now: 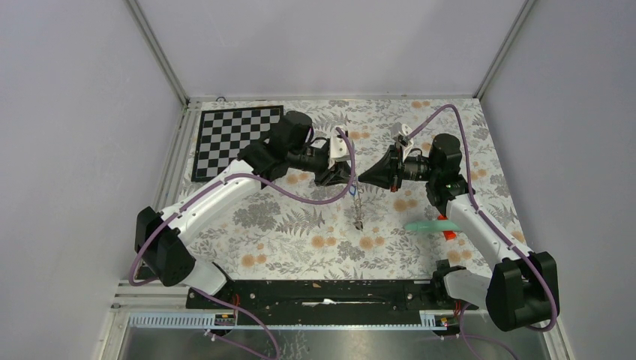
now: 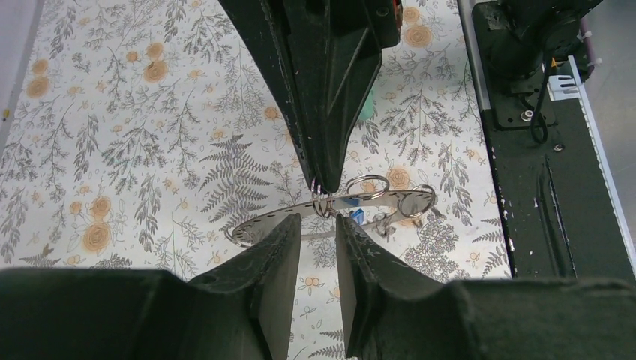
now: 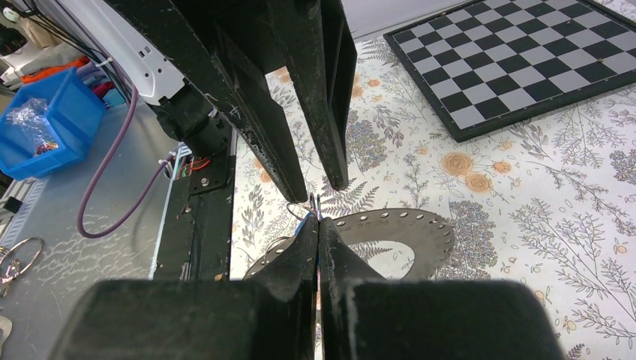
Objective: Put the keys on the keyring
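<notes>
The keyring [image 3: 397, 220], a thin, stiff, probably light hoop, hangs edge-on above the tabletop [image 1: 300, 225], its band pinched in the fully closed right tool [image 3: 318, 225]. The keys [image 2: 358, 217] cluster beside that pinch on slippery-looking wire loops (best taken by their tags). The left tool [image 2: 318, 225] stands half-open astride the band, gripping nothing visible.

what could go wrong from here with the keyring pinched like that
The right gripper pinches the keyring only at its rim with its fingertips, so the hoop could pivot or slip out. The left gripper has its fingers apart right at the band; closing may nudge the hoop rather than catch anything. The blue-tagged key dangles loosely and might swing.
</notes>
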Robot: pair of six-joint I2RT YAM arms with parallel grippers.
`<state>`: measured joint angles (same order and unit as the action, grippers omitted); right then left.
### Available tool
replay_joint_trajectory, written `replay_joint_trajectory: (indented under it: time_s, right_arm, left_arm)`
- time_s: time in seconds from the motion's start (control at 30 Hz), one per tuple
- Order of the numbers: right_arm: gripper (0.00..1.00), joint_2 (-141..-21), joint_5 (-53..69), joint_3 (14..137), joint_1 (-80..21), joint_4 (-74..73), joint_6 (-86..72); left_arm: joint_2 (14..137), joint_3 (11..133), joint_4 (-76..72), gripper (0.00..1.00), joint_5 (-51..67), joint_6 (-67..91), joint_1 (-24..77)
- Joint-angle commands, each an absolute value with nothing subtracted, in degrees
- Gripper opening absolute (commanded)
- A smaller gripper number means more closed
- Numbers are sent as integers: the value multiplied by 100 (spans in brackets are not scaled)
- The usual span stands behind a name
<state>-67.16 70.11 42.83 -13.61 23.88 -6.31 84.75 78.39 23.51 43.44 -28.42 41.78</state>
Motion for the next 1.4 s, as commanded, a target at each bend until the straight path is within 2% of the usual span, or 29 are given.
replay_joint_trajectory:
  time_s: [0.0, 0.13, 0.37, 1.1, 1.37]
  right_arm:
    - [0, -6573, 7097, 4307, -1354, 2733, -671]
    - [0, -6567, 7088, 4298, -1354, 2742, -687]
    - [0, -6560, 7075, 4288, -1354, 2763, -724]
    - [0, -6562, 6979, 4248, -1358, 2786, -738]
    - [0, -6553, 6963, 4233, -1354, 2777, -704]
  left_arm:
    - [8435, 7904, 2176, 31, 4587, -2771, 4157]
    - [8520, 7911, 2049, 29, 4574, -2627, 4153]
    - [8617, 7977, 2032, 20, 4530, -2558, 4157]
    - [8804, 8070, 1890, 14, 4811, -2205, 4157]
    - [8896, 8103, 1812, 6, 4963, -2008, 4157]
